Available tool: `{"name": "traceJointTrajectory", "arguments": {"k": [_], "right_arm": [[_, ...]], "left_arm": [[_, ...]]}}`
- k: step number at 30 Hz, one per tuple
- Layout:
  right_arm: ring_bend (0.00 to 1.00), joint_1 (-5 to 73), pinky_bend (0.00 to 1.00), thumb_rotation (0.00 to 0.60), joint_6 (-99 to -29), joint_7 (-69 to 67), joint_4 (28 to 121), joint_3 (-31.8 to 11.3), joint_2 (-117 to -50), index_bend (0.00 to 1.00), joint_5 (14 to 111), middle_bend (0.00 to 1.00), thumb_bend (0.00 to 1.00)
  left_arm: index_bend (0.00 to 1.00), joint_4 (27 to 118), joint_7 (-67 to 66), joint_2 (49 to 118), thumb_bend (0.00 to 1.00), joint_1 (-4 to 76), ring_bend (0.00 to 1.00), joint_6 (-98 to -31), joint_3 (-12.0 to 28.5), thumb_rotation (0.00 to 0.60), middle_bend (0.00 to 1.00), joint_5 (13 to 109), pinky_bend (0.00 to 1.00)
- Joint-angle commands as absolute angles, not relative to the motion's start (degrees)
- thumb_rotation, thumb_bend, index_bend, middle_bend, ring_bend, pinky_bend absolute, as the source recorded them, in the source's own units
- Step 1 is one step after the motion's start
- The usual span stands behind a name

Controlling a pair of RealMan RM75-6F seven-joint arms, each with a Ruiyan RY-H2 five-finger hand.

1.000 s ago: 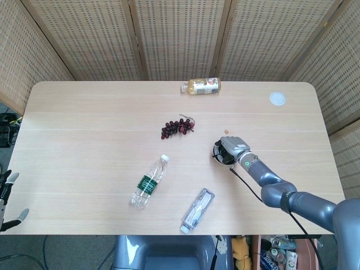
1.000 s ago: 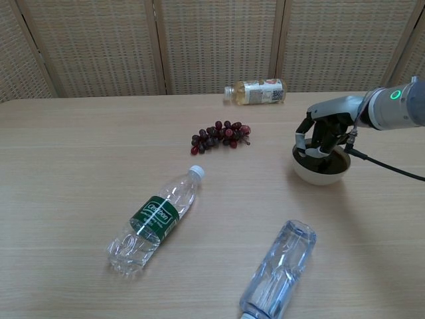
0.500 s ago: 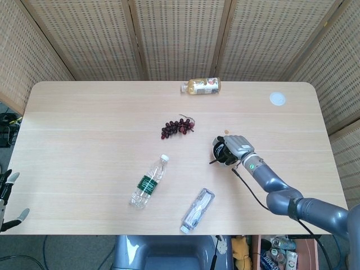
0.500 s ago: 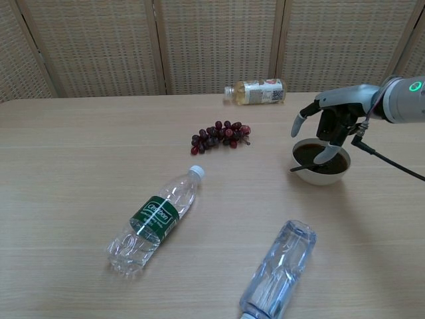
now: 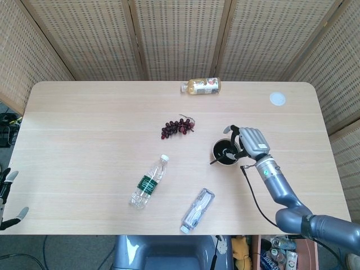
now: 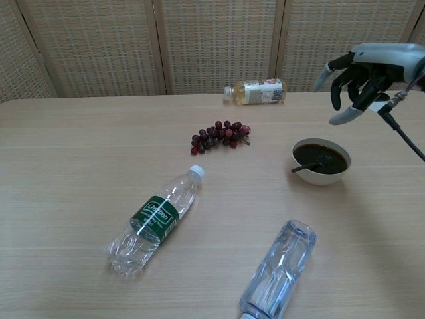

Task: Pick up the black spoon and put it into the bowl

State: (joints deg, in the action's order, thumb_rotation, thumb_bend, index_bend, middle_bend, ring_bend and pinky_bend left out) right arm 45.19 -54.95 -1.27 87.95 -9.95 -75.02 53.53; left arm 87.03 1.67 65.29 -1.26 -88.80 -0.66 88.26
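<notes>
Looks like a robot test room to me, not anybody's home. Woven rattan screens [image 5: 180, 39] box in a plain light-wood counter [image 5: 84, 129], and cables and bits of gear [image 5: 8, 126] sit on the floor past its edge. The stuff laid out is random: water bottles [image 6: 156, 219], grapes [image 6: 219, 135].

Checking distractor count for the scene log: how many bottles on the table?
3. A clear plastic water bottle with a green label lies left of centre, a clear unlabelled plastic bottle lies at the near edge, and a small yellowish drink bottle lies at the far edge. None look hidden.
</notes>
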Motion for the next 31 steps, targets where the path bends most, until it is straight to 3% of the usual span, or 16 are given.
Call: {"name": "traceJointTrajectory", "arguments": {"k": [1,12,18,24,31], "right_arm": [[0.50,38.5,0.69,0.600,-67.1,1.8,93.8,-8.9,-72.8,0.37,58.9,0.50,0.20],[0.21,28.1,0.35,0.600,-83.9,11.3,96.0,-3.8,-71.1,0.37,67.8,0.27,0.24],[0.01,23.7,0.11,0.600,-87.0,15.1,96.7,-0.5,-70.3,0.24,70.9,0.09,0.24],[0.00,18.9,0.01,0.600,-88.7,19.1,97.0,2.9,-71.0,0.19,73.2,0.04,0.24],[0.00,15.9,0.00,0.600,-88.6,20.8,98.5,3.4,-70.2,0.16,74.2,0.01,0.24]], "left_arm": [[0.00,87.0,1.5,65.3,0.26,-1.0,0.00,-88.8,-0.5,0.600,0.00,88.3,0.00],[0.00,87.1,0.3,65.4,0.26,-0.3,0.00,-90.5,1.0,0.600,0.00,89.1,0.00],[0.00,86.9,-0.1,65.8,0.26,-0.1,0.00,-91.5,1.2,0.600,0.00,90.2,0.00],[0.00,87.8,-1.1,65.8,0.26,0.2,0.00,-91.8,0.9,0.600,0.00,91.5,0.00],[0.00,88.7,-1.9,65.8,0.26,0.5,0.00,-91.1,0.3,0.600,0.00,92.0,0.00]]}}
